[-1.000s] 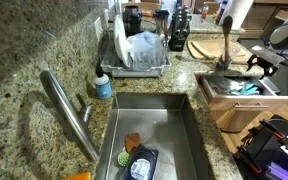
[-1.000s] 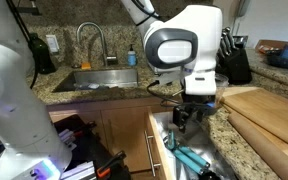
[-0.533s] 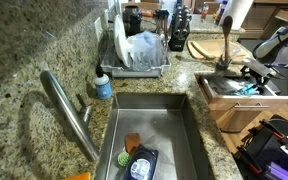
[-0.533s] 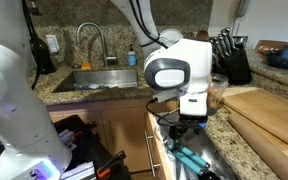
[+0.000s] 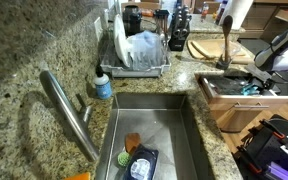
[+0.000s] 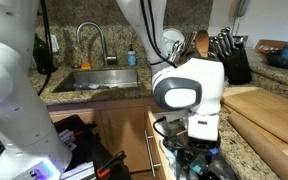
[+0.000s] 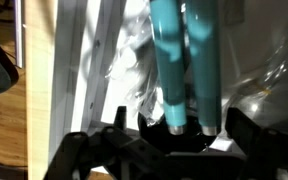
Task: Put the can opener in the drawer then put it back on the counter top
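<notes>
The hand (image 7: 176,140) hangs low inside the open drawer (image 5: 210,96). Its fingers (image 7: 92,150) are spread on either side of the can opener (image 7: 184,60) without pinching it. The can opener lies in the drawer on crinkled clear plastic (image 7: 129,70), its teal handles side by side and their ends between the fingers. Granite counter (image 6: 239,150) borders the drawer.
</notes>
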